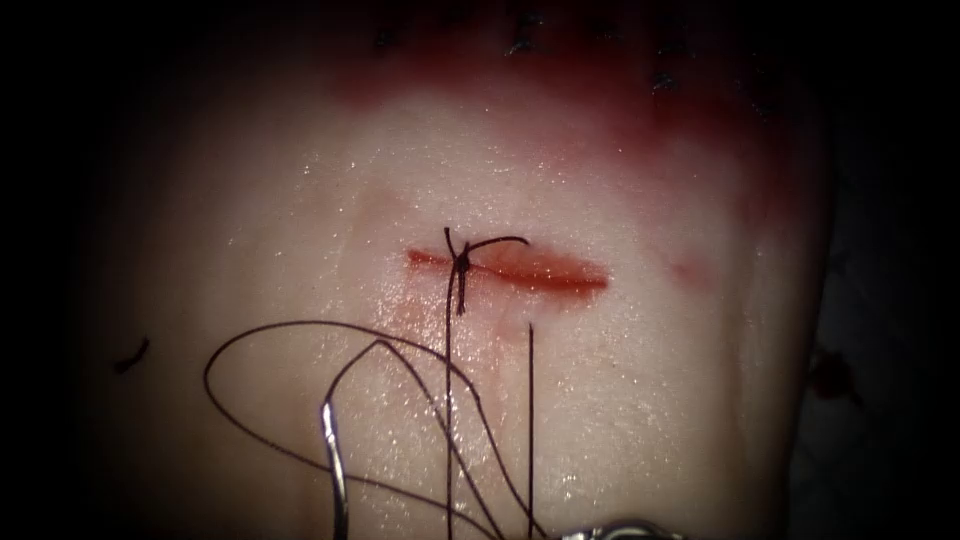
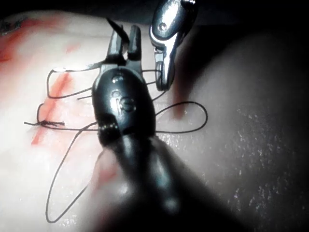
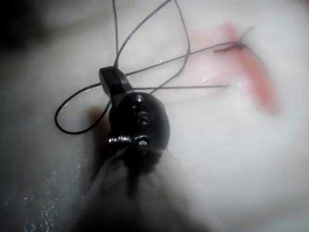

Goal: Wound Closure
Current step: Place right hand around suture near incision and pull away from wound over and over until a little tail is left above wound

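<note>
The tissue [image 1: 300, 200] has a short red cut [image 1: 540, 272] with a dark knot [image 1: 462, 262] tied at its left end. From the knot, thread [image 1: 280, 330] runs in loose loops over the near tissue. A straight free tail [image 1: 530, 400] lies beside them. The curved needle [image 1: 335, 460] is near and to the left of the cut, held by my left tool. My right tool [image 1: 620, 530] sits at the near edge. Its jaws [image 3: 112, 77] are shut where thread strands [image 3: 145, 67] meet them. My left tool [image 2: 124, 41] stands beside the right tool [image 2: 164, 72], holding the needle.
Red fluid [image 1: 560, 90] stains the far side of the tissue, where old stitch ends [image 1: 520, 45] sit. A short loose piece of thread [image 1: 130, 355] lies at the far left. The tissue falls away into dark at the right edge [image 1: 830, 300].
</note>
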`<state>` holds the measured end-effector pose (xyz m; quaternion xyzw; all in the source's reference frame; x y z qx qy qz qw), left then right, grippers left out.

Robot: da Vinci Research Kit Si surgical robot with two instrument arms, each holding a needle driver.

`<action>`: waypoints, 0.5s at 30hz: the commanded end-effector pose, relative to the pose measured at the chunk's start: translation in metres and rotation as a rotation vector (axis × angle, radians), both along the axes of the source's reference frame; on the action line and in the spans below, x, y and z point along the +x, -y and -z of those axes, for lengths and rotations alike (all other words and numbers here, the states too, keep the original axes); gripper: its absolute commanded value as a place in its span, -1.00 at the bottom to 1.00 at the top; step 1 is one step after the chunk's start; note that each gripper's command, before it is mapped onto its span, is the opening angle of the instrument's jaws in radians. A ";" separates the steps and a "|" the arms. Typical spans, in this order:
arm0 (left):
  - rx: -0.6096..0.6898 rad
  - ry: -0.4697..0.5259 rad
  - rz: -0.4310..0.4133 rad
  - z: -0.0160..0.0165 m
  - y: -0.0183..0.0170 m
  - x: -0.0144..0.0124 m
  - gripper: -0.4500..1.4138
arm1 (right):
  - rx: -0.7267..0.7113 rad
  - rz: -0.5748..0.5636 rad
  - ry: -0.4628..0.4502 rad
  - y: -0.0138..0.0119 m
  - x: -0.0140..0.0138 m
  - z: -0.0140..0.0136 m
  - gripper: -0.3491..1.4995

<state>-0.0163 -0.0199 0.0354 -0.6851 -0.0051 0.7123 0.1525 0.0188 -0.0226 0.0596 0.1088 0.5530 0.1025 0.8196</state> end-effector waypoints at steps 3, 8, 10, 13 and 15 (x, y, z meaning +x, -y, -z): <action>-0.002 0.014 0.018 0.0000 0.0000 0.0000 -0.89 | 0.007 -0.025 -0.017 0.0002 0.0024 0.0001 -1.00; -0.010 0.000 0.110 0.0012 -0.0025 0.0034 -0.89 | -0.074 -0.154 -0.029 -0.0045 0.0021 0.0001 0.80; -0.015 -0.011 0.154 0.0014 -0.0036 0.0050 -0.89 | -0.108 -0.158 -0.037 -0.0060 0.0012 0.0006 0.84; -0.034 -0.055 0.221 0.0014 -0.0049 0.0072 -0.89 | -0.134 -0.176 -0.049 -0.0078 -0.0002 0.0012 0.87; -0.039 -0.069 0.256 0.0013 -0.0055 0.0088 -0.89 | -0.156 -0.184 -0.050 -0.0088 -0.0011 0.0015 0.87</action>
